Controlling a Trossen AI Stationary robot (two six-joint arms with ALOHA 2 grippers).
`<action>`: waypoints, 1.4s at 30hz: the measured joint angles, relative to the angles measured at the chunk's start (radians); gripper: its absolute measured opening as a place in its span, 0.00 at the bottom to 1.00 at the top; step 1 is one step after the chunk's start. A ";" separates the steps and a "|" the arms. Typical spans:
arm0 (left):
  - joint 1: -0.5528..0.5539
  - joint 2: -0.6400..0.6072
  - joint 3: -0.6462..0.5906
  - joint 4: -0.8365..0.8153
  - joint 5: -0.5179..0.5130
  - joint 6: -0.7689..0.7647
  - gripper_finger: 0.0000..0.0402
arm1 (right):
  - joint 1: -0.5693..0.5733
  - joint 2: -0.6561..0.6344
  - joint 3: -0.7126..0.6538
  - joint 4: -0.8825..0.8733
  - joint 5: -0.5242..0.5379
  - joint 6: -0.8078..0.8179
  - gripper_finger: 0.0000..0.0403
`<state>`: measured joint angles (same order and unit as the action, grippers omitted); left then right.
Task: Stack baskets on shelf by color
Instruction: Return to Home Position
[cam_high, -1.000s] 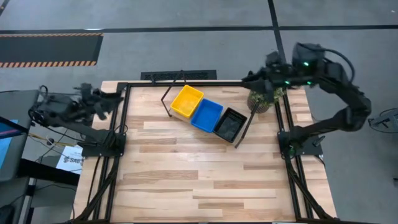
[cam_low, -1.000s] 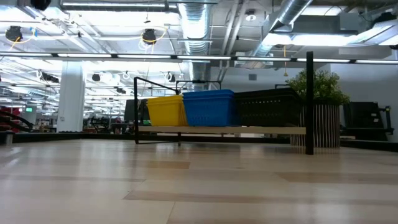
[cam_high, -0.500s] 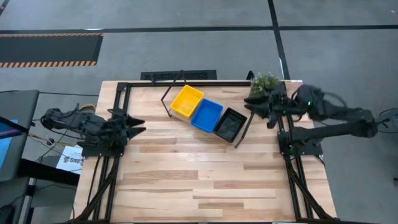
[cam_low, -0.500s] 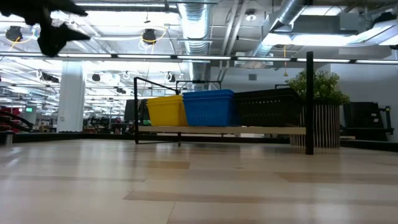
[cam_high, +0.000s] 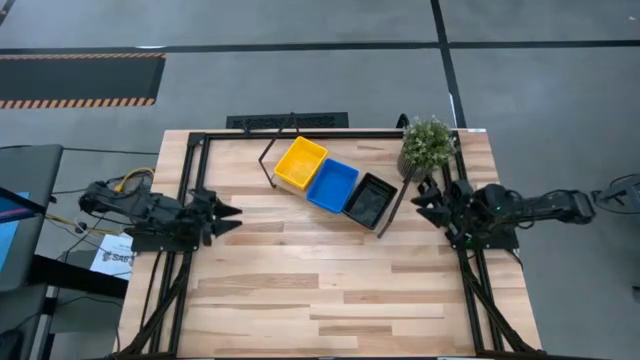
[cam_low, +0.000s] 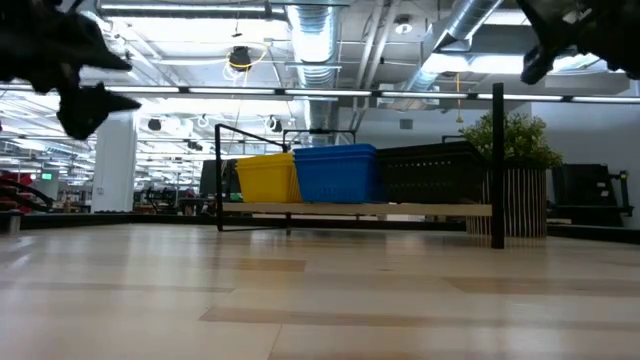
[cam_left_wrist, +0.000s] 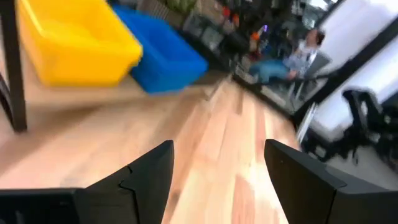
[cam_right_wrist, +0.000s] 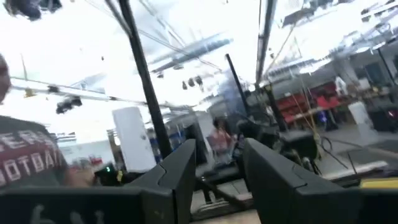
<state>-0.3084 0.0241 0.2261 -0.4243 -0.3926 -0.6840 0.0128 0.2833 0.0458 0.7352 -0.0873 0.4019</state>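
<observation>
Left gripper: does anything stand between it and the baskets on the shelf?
Nothing visible does. The left gripper hangs open and empty at the left edge of the table, with only bare wood between it and the yellow basket on the shelf. The right gripper is at the right edge, near the plant.

A big open robotics lab in an industrial hall: bare silver ventilation ducts (cam_low: 305, 40), pipes and long strip lights (cam_low: 330, 92) cross a high unfinished ceiling, and a white column (cam_low: 113, 160) stands far back. The floor (cam_high: 300, 70) is grey concrete with a hazard-striped mat (cam_high: 80, 80), and a dark robot arm (cam_high: 150, 210) is mounted at each side of a black-framed wooden worktop (cam_high: 320, 280), with loose cables (cam_high: 130, 180) beside it
</observation>
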 joint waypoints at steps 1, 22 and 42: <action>0.000 -0.005 -0.021 0.006 0.015 0.000 0.59 | 0.011 -0.017 -0.036 0.018 0.003 -0.016 0.39; 0.001 -0.007 -0.132 0.180 -0.048 0.090 0.59 | 0.023 -0.081 -0.033 -0.267 0.042 -0.020 0.43; 0.021 0.014 -0.216 0.471 0.310 0.452 0.59 | 0.043 -0.117 -0.033 -0.432 -0.054 -0.223 0.42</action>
<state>-0.2875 0.0378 0.0101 0.0465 -0.0829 -0.2316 0.0559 0.1667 0.0128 0.3029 -0.1414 0.1787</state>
